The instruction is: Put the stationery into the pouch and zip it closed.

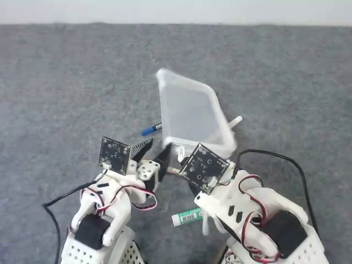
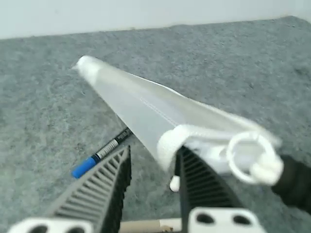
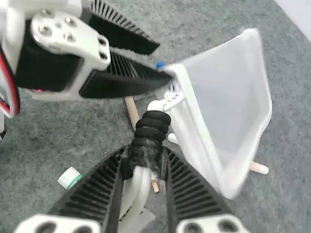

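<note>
The translucent white pouch (image 1: 190,113) is tilted up off the grey carpet, its zipper end toward the arms. My right gripper (image 3: 144,150) is shut on the black ribbed zipper pull (image 3: 151,127), which hangs from the pouch's white ring (image 2: 248,155). My left gripper (image 2: 153,153) stands open, one finger (image 2: 197,182) against the pouch's near corner. A blue-capped pen (image 1: 151,130) lies on the carpet beside the pouch. A white pen (image 1: 235,121) pokes out from under its right side. A green-capped stick (image 1: 187,217) lies close to the right arm.
A tan pen (image 3: 130,109) lies on the carpet beneath the two grippers. Black and red cables (image 1: 275,159) loop around the arm bases. The carpet stretches bare beyond the pouch up to a pale wall (image 1: 176,11).
</note>
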`<state>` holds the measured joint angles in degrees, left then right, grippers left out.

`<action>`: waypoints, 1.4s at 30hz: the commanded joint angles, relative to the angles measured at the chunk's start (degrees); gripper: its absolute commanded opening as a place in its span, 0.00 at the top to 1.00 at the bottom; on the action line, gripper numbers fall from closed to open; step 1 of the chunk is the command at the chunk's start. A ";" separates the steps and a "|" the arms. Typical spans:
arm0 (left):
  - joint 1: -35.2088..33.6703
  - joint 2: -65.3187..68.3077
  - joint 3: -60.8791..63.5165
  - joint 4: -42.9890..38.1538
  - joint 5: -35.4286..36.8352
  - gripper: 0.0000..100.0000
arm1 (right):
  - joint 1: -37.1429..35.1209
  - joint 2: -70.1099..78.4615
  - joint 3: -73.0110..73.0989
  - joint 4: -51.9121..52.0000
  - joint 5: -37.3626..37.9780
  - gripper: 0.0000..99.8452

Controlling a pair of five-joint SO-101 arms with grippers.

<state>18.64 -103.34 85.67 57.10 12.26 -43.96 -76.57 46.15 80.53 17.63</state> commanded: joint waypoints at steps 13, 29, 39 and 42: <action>-2.81 -1.14 -1.71 -0.62 -8.70 0.99 | 10.86 6.46 -0.35 -5.67 0.09 0.99; -13.01 -1.14 -3.82 0.62 -6.59 0.99 | 18.95 6.02 -0.79 -7.69 -3.69 0.99; -19.87 -1.14 -4.97 0.97 -6.24 0.99 | 27.12 6.46 -0.79 -11.21 -7.03 0.99; -20.31 -1.14 -4.97 0.97 -6.24 0.99 | 27.65 6.55 -0.79 -11.38 -7.56 0.99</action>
<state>-0.62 -103.25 85.41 57.63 4.97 -17.58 -70.68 46.15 70.42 11.03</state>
